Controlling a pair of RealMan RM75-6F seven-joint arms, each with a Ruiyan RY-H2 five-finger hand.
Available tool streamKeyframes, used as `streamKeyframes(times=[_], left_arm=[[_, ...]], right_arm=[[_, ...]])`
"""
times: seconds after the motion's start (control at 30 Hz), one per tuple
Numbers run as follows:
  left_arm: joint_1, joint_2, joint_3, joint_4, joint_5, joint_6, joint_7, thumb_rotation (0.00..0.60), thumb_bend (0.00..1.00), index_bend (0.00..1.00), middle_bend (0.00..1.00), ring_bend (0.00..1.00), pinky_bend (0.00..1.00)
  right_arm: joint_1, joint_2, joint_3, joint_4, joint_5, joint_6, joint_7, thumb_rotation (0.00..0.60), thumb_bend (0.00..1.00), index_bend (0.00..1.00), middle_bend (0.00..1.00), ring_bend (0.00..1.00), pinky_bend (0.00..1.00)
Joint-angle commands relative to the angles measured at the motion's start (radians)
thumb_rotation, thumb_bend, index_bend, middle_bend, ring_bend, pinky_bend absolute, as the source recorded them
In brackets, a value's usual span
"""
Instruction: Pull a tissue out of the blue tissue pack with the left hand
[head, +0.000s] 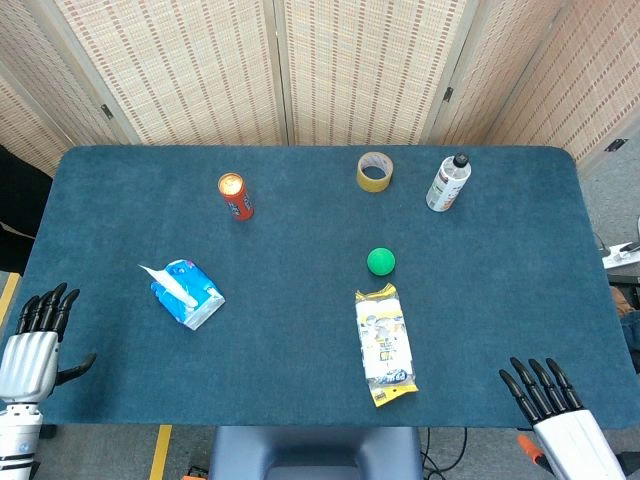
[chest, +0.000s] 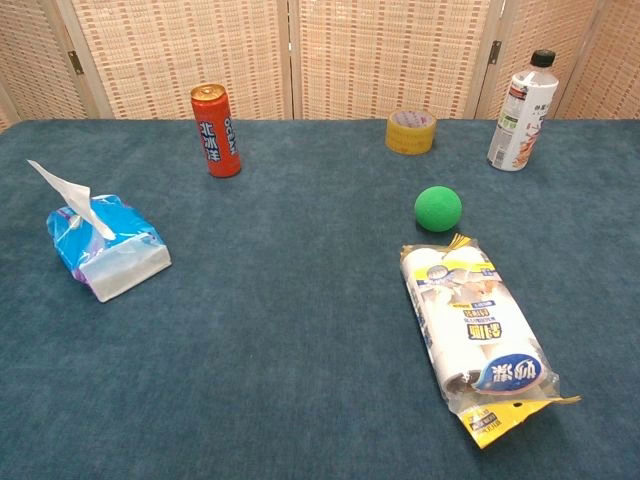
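The blue tissue pack (head: 188, 293) lies on the left part of the table, and a white tissue (head: 165, 280) sticks out of its top toward the left. The chest view shows the same pack (chest: 108, 247) at the left with the tissue (chest: 68, 195) standing up from it. My left hand (head: 38, 338) hovers at the table's near left edge, well left of and nearer than the pack, fingers straight and apart, holding nothing. My right hand (head: 548, 400) hovers at the near right corner, fingers spread and empty. Neither hand shows in the chest view.
A red can (head: 236, 196) stands behind the pack. A tape roll (head: 375, 171) and a white bottle (head: 448, 182) stand at the back right. A green ball (head: 380, 261) and a long packet of white rolls lie in the middle.
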Motion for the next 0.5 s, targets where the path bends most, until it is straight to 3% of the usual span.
streamKeyframes(times=[0.03,0.3,0.5], left_arm=[[0.000,-0.001,0.002,0.000,0.002,-0.001,0.006,0.600,0.24,0.00,0.00,0.00,0.03],[-0.008,-0.001,0.006,-0.006,0.009,-0.013,0.008,0.600,0.24,0.00,0.00,0.00,0.03],[-0.058,-0.010,-0.002,-0.012,0.016,-0.081,0.033,0.600,0.27,0.00,0.00,0.00,0.03]], right_arm=[[0.001,0.001,0.000,-0.001,0.000,-0.001,0.002,0.600,0.02,0.00,0.00,0.00,0.00],[0.004,-0.001,-0.001,-0.003,0.006,-0.016,-0.008,0.600,0.02,0.00,0.00,0.00,0.00],[0.009,-0.003,0.002,-0.012,0.018,-0.034,-0.017,0.600,0.02,0.00,0.00,0.00,0.00]])
